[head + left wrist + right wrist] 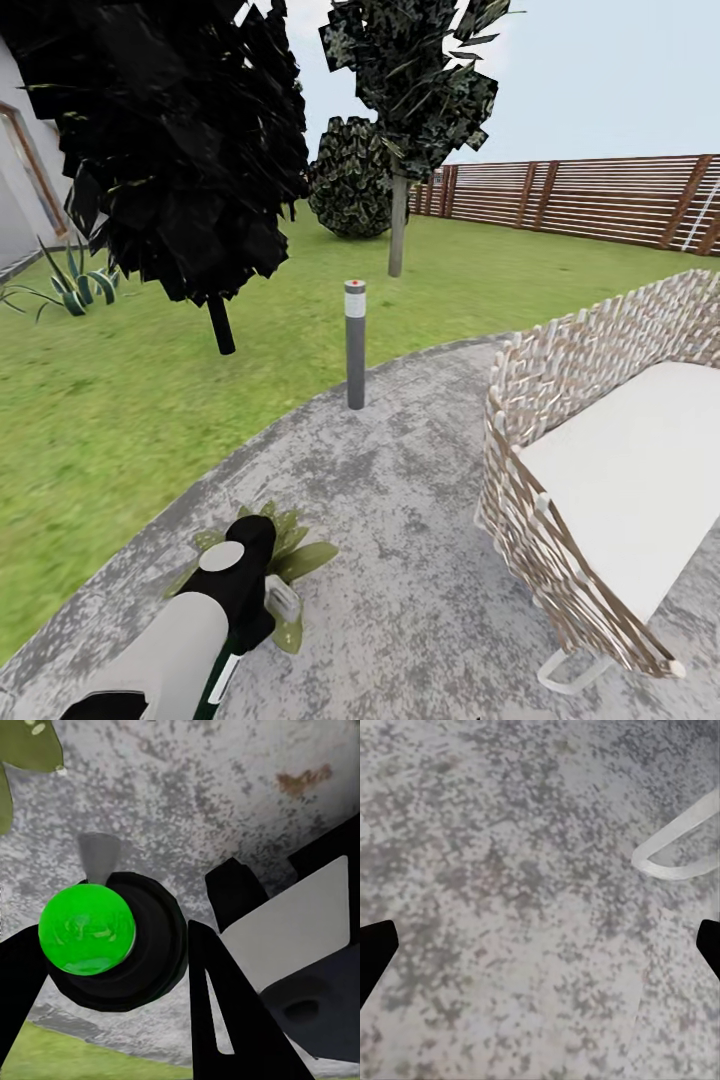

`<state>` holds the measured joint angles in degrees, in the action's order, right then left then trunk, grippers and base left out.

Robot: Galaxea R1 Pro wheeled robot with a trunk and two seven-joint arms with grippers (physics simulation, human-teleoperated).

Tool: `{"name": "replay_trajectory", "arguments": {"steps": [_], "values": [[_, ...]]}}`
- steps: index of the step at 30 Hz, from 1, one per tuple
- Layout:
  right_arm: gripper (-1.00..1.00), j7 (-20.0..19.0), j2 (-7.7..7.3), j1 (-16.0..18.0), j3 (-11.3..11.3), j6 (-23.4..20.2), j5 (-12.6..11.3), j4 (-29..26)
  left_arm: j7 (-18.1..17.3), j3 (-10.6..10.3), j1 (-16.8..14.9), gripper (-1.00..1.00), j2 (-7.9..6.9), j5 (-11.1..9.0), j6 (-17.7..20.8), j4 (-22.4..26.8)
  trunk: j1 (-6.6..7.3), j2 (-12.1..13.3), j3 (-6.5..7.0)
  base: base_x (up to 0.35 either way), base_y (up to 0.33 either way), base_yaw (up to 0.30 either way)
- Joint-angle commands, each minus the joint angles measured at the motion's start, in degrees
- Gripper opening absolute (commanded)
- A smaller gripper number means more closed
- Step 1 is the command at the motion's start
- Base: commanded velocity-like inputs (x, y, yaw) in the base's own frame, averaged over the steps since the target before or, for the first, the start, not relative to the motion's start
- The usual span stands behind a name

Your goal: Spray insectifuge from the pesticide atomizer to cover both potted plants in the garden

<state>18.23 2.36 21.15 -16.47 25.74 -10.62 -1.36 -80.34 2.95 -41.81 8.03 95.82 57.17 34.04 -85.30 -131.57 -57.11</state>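
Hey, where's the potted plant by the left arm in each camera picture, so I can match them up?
Head view: the potted plant sits at lower left, its leaves partly behind the left arm's end.
Left wrist view: its leaves are at the upper-left corner.
Right wrist view: speckled paving and a white looped leg.
Shared landmark: the grey paved patio.

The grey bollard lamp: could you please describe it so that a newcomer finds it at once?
Start at the round grey paved patio. On its far edge, where paving meets lawn, stands the bollard lamp. It is a slim upright grey post with a pale cap, unlike the tree trunks behind.
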Motion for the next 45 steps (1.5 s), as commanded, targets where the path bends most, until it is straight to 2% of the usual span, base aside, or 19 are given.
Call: {"name": "replay_trajectory", "arguments": {"steps": [1,10,15,29,31,34,36,45], "values": [[1.00,0.14,0.01,0.03,-0.50,0.19,-0.54,0.04,-0.52,0.31,-0.02,-1.00,0.06,0.60,0.57,0.11,0.01,-0.02,-0.05,0.013,-0.018,0.000],[1.00,0.14,0.09,0.03,-0.50,0.19,-0.54,-0.02,-0.52,0.10,-0.02,-1.00,-0.23,0.73,0.57,0.24,0.01,-0.02,-0.05,-0.013,-0.002,-0.171],[1.00,0.17,0.17,0.03,-0.50,0.19,-0.54,-0.03,-0.52,0.04,-0.02,-1.00,-0.21,0.69,0.57,0.24,0.01,-0.02,-0.05,-0.257,0.000,-0.013],[1.00,0.14,0.11,0.03,-0.50,0.13,-0.54,0.05,1.00,-0.31,-1.08,-1.00,-0.26,1.21,0.57,0.48,0.01,-0.02,-0.05,-0.007,0.000,0.000],[1.00,0.14,0.10,0.03,-0.50,0.11,-0.54,0.05,0.98,-0.27,-1.38,-1.00,-0.59,1.21,0.55,0.63,0.01,-0.02,-0.05,0.000,0.000,0.000],[1.00,0.14,0.04,0.03,-0.50,0.10,-0.54,0.05,0.85,-0.03,-1.50,-1.00,-2.04,1.21,0.49,2.10,0.01,-0.02,-0.05,0.000,0.000,0.000],[1.00,0.14,0.03,0.03,-0.50,0.11,-0.54,0.05,0.76,0.07,-1.51,-1.00,-2.51,1.21,0.49,2.61,0.01,-0.02,-0.05,0.000,0.000,0.000],[1.00,0.14,0.06,0.03,-0.50,0.18,-0.54,-0.03,0.54,0.18,-3.13,-1.00,-3.05,1.22,0.56,2.89,0.01,-0.02,-0.05,0.000,0.000,0.000]]}}
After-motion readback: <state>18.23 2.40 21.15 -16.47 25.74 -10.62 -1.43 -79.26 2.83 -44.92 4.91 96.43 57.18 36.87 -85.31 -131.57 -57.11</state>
